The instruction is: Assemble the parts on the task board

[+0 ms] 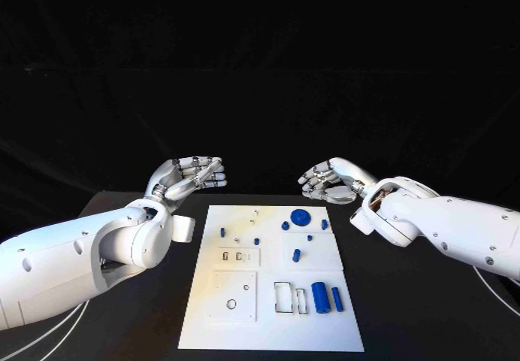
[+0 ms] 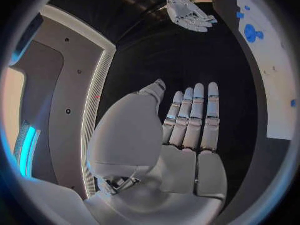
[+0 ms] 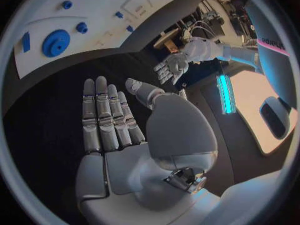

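Both hands raised beyond the task board, holding nothing.
The task board (image 1: 271,278) lies mid-surface with blue parts (image 1: 321,297) on it; the left hand (image 1: 191,176) hovers at its 11 o'clock, the right hand (image 1: 333,183) at 1 o'clock, fingers (image 2: 199,116) extended side by side, fingertips facing each other.

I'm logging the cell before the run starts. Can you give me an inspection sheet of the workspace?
Surface: black table, white task board in the middle.
Job's things: blue parts on the board: round disc, large cylinder, slimmer cylinder, small pegs.
Clutter: nothing seen.
Hands: left hand and right hand raised beyond the board, holding nothing.
Cables: white cables at the table's near corners.
Surroundings: dark backdrop.
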`<state>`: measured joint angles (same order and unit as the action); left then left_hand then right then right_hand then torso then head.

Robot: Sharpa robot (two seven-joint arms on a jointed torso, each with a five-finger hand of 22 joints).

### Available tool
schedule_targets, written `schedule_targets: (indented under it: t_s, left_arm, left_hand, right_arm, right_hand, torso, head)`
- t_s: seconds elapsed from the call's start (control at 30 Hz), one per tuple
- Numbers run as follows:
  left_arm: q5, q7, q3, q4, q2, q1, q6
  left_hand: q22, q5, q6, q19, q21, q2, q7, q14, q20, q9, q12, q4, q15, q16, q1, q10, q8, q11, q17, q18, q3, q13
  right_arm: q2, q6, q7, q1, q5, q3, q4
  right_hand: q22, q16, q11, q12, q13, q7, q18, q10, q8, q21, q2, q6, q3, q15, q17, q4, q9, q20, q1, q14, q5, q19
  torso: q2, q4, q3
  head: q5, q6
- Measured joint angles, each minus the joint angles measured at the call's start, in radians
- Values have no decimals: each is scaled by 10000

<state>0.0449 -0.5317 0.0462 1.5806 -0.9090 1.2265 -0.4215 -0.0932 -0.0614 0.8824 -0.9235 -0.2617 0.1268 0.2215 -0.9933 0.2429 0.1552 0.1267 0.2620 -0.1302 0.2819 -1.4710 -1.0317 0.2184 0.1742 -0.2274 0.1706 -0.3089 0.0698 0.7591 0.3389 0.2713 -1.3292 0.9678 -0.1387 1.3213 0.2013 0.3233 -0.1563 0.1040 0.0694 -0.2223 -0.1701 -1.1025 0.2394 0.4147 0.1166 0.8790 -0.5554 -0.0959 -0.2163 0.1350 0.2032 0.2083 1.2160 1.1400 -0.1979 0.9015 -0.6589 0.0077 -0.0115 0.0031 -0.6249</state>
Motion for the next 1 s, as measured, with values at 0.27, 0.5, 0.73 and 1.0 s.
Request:
schedule_targets:
  t_s: [0.27, 0.5, 0.73, 1.0]
  left_arm:
    - [163, 88, -3, 658, -261, 56, 136]
    - [221, 138, -35, 1057, -394, 60, 207]
    - [241, 153, -106, 1290, -455, 65, 219]
    - [241, 162, -132, 1344, -472, 65, 214]
  left_hand:
    - [16, 0, 63, -95, -25, 75, 36, -94, -33, 11, 0, -28, 33, 27, 25, -92, 24, -26, -76, -1, -46, 1]
    - [16, 0, 64, -95, -25, 75, 36, -94, -33, 10, -40, -28, 33, 27, 25, -91, 24, -25, -87, -1, -46, 0]
    - [27, 0, 63, -95, -25, 115, 36, -94, -33, 9, -86, -28, 32, 26, 66, -90, 24, -25, -114, -1, -45, 0]
    - [36, 0, 63, -131, -25, 115, 36, -93, -69, 9, -149, -28, 32, 26, 66, -90, 24, -24, -143, -2, -45, -8]
  right_arm:
    - [-241, -617, -1061, -205, 2782, 9, 41]
    - [-482, -992, -1764, -245, 4478, 9, 0]
    - [-615, -1211, -2300, -252, 5552, 6, -35]
    - [-712, -1356, -2565, -249, 6042, 6, -30]
  right_hand:
    - [1606, 2898, 520, -309, 418, 430, -2, -726, 194, 2682, 500, 516, 659, 809, -2915, -309, 384, -922, -288, 2882, -306, 1919]
    - [2416, 4914, 578, -91, 746, 619, -3, -114, 194, 3585, 694, 209, 780, 820, -4792, -542, 610, -977, -302, 3044, -458, 2096]
    - [5335, 7722, 562, 410, 972, 615, 233, 397, 318, 5893, 694, 68, 834, 834, -7483, -595, 868, -946, -302, 3217, -458, 3079]
    - [6722, 8869, 525, 680, 1052, 580, 389, 540, 389, 6939, 734, 33, 774, 834, -8580, -655, 988, -902, -262, 3216, -499, 3469]
  torso:
    - [-369, 101, -36]
    - [-643, 157, -85]
    - [-883, 215, -114]
    - [-1017, 276, -153]
  head:
    - [-134, 83]
    - [-203, 152]
    - [-221, 191]
    - [-266, 174]
